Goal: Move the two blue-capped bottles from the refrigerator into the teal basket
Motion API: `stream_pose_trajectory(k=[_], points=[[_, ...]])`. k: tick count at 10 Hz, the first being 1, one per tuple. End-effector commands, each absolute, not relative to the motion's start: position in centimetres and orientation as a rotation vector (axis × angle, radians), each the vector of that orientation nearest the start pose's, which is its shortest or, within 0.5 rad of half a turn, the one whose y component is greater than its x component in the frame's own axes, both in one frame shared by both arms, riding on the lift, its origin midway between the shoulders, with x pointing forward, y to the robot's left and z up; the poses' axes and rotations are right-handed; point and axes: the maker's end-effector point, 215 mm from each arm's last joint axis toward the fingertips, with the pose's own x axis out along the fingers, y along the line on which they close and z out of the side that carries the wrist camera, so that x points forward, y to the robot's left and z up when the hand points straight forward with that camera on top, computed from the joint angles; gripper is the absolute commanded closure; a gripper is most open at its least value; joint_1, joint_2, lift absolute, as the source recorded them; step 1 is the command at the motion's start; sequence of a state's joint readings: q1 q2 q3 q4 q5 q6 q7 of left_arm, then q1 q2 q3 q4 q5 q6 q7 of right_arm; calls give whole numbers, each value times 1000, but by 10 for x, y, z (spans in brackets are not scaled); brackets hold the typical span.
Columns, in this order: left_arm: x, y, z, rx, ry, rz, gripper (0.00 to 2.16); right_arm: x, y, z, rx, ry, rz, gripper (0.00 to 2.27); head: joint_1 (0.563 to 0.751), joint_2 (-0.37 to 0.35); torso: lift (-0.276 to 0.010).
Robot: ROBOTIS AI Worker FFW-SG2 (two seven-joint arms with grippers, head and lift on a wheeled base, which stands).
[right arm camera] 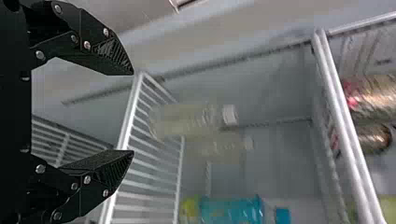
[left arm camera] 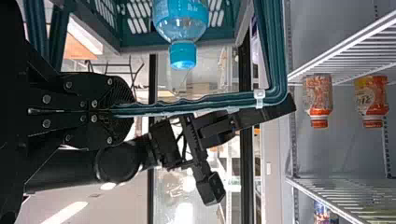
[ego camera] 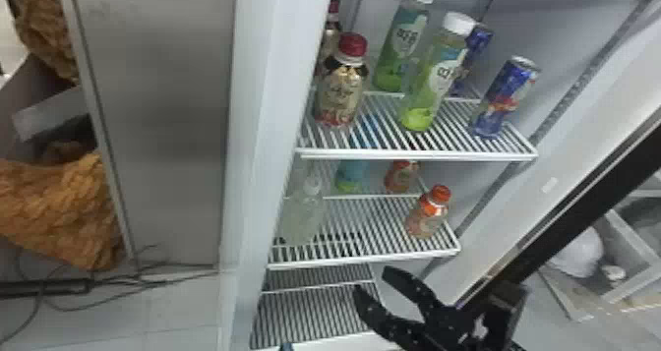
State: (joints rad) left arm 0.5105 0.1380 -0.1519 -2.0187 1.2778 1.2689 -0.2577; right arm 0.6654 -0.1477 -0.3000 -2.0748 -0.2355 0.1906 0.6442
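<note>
- You are working on the second transfer, it seems: one blue-capped bottle point(left arm camera: 180, 17) is already standing in the teal basket point(left arm camera: 229, 33); the other blue bottle point(ego camera: 350, 175) is standing toward the back of the refrigerator's middle shelf point(ego camera: 364, 262).
- Your left gripper point(left arm camera: 133, 109) is keeping its jaws closed on the basket's handle point(left arm camera: 210, 101); your right gripper point(right arm camera: 133, 113) is holding its jaws wide apart with nothing between them, in front of the shelves and lower than the middle one in the head view.
- Your next move is probably calling for a raised right arm and a straight reach inward, between the clear bottle point(ego camera: 302, 217) and the orange-capped bottle point(ego camera: 428, 212); a wide approach is risking a knock to either; the basket is needing to stay steady meanwhile.
- The upper shelf point(ego camera: 418, 154) is crossing in front of the blue bottle in the head view, so its cap is hard to make out there; the right wrist view is showing a blue cap point(right arm camera: 282, 216), though its edge is cutting the bottle; the left wrist view is cutting off the basketed bottle's base; motion blur is softening the clear bottles.
</note>
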Motion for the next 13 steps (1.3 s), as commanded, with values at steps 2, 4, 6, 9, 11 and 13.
stream_pose_trajectory(k=[2, 4, 6, 9, 11, 13], points=[[162, -81, -389, -1171, 1169, -1089, 1142, 379, -284, -411, 43, 212, 384, 456, 695, -350, -144], [162, -81, -388, -1173, 1167, -1089, 1142, 394, -287, -404, 17, 146, 353, 456, 695, -350, -144], [163, -81, -388, -1174, 1166, -1089, 1142, 405, -293, -403, 7, 99, 316, 456, 695, -350, -144], [162, -82, -389, -1175, 1169, -1089, 1142, 422, -307, -406, -10, 25, 248, 456, 695, -350, -144], [163, -82, -389, -1175, 1169, -1089, 1142, 439, -319, -414, -9, -17, 189, 456, 695, -350, -144], [164, -82, -390, -1178, 1169, -1087, 1142, 457, -317, -421, -6, -31, 175, 456, 695, -350, -144]])
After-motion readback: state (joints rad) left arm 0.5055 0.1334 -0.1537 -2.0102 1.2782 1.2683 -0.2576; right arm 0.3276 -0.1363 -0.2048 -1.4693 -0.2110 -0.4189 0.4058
